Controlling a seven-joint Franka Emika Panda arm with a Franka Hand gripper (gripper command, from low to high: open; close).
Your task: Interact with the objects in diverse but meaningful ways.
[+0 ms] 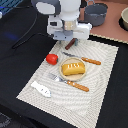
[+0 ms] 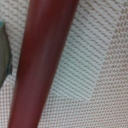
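reddish sausage under the wrist

your gripper (image 1: 67, 36) sits over the sausage stick (image 1: 70, 44), upper centre of the exterior frame, on the woven mat (image 1: 100, 75); it is open, not gripping. a round stick may roll toward the knife (image 1: 82, 58).

Dark reddish-brown sausage stick (image 2: 42, 65) over a beige woven placemat (image 1: 102, 80) with a fine mesh pattern. Bright red tomato (image 1: 51, 59), yellow ridged bread loaf (image 1: 73, 69) on a pale tan plate (image 1: 72, 76), white fish piece (image 1: 41, 89), orange-handled fork (image 1: 70, 83) and knife (image 1: 83, 59), grey pot (image 1: 95, 14), black worktop (image 1: 20, 55).
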